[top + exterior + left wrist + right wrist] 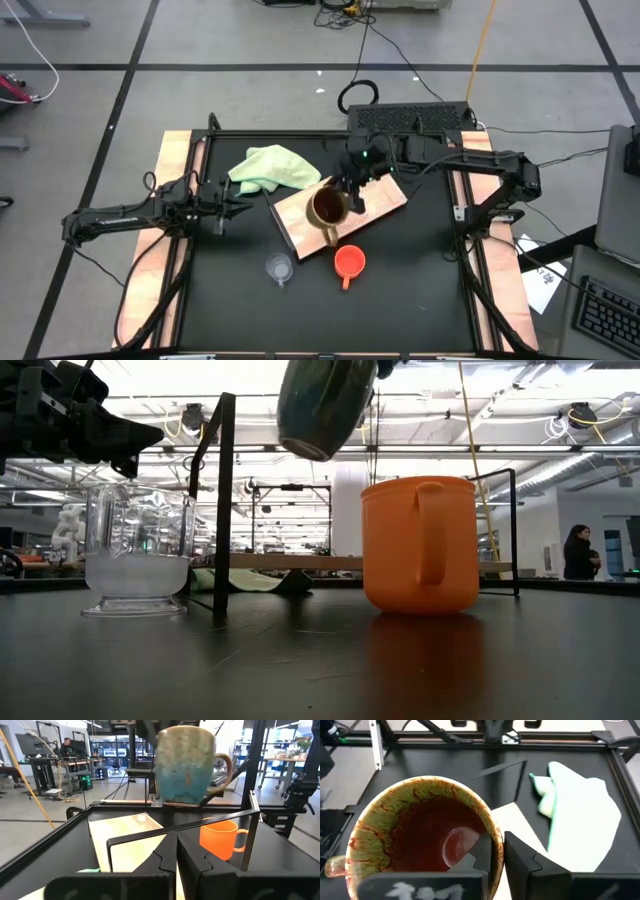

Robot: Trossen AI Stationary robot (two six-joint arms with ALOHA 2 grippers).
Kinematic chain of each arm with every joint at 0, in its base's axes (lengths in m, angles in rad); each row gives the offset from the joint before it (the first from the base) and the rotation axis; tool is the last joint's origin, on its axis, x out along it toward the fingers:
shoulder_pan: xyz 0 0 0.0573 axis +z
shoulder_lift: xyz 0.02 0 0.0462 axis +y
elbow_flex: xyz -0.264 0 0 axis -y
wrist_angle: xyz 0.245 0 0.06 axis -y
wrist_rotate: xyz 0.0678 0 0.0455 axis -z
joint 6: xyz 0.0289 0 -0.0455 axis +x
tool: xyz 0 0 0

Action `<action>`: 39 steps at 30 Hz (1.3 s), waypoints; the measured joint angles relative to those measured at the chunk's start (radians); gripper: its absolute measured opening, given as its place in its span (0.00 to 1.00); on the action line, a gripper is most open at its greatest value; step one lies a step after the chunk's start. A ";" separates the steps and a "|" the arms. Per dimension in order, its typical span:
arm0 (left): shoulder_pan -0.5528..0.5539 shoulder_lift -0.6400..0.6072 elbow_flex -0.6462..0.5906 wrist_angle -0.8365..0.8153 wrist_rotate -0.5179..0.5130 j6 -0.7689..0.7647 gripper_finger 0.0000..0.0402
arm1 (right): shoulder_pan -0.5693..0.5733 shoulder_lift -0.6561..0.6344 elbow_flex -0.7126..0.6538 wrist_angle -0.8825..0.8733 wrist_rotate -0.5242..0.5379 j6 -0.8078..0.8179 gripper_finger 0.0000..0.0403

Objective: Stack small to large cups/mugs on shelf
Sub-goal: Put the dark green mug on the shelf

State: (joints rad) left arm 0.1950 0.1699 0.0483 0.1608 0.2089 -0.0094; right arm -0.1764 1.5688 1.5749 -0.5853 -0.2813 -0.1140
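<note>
High view: the right gripper (pixel 352 192) is clamped on the rim of the large tan-brown glazed mug with a handle (pixel 326 208), holding it over the flat rectangular light-wood board with a dark edge (pixel 385 200), which is raised at an angle above the black table (pixel 400 300) on black metal end frames; the low view shows the mug's base (pixel 318 405) lifted well clear of the tabletop; in the right wrist view one dark finger sits inside the mug's reddish-brown interior (pixel 427 842) and the other outside the rim, pinching the wall. The medium orange cup with a handle (pixel 348 262) stands upright on the table just off the board's near edge; the small clear glass cup (pixel 279 268) stands upright to its left, apart from it. A crumpled pale green cloth (pixel 272 167) lies beside the board's far-left corner. The left gripper (pixel 228 208) waits at the table's left side, away from the cups, its fingers together and empty; a person (pixel 580 552) stands in the room behind.
</note>
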 joint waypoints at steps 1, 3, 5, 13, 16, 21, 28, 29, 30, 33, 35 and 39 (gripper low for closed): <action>0.000 0.000 0.000 0.000 0.000 0.005 0.03 | -0.014 0.000 0.000 -0.002 -0.012 -0.010 0.05; 0.000 0.000 0.000 0.000 0.000 0.008 0.03 | -0.039 0.000 0.000 -0.001 -0.027 -0.034 0.05; 0.000 0.000 0.000 0.000 0.000 0.008 0.03 | -0.056 0.000 0.000 0.000 -0.032 -0.056 0.05; 0.000 0.000 0.000 0.001 -0.001 0.009 0.03 | -0.085 0.094 0.000 -0.041 -0.034 -0.144 0.05; 0.000 0.000 0.000 0.000 -0.001 0.009 0.03 | -0.085 0.137 0.007 -0.038 -0.036 -0.160 0.05; 0.000 0.000 0.000 0.000 -0.002 0.015 0.03 | -0.081 0.203 0.061 -0.073 -0.038 -0.195 0.05; 0.000 0.000 0.000 -0.001 -0.002 0.037 0.03 | -0.076 0.287 0.144 -0.128 -0.037 -0.199 0.05; 0.000 0.000 0.000 0.000 -0.003 0.038 0.03 | -0.073 0.296 0.154 -0.133 -0.037 -0.198 0.05; 0.000 0.000 0.000 0.000 -0.002 0.039 0.03 | -0.071 0.304 0.163 -0.137 -0.037 -0.197 0.05; 0.000 0.000 0.000 0.000 -0.003 0.039 0.03 | -0.063 0.329 0.187 -0.158 -0.039 -0.204 0.05; 0.000 0.000 0.000 0.000 -0.002 0.040 0.03 | -0.058 0.343 0.194 -0.161 -0.039 -0.205 0.05; 0.000 0.000 0.000 -0.001 -0.002 0.040 0.03 | -0.054 0.355 0.197 -0.161 -0.039 -0.212 0.05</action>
State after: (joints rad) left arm 0.1949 0.1699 0.0483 0.1600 0.2066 0.0303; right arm -0.2306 1.9236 1.7718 -0.7464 -0.3202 -0.3258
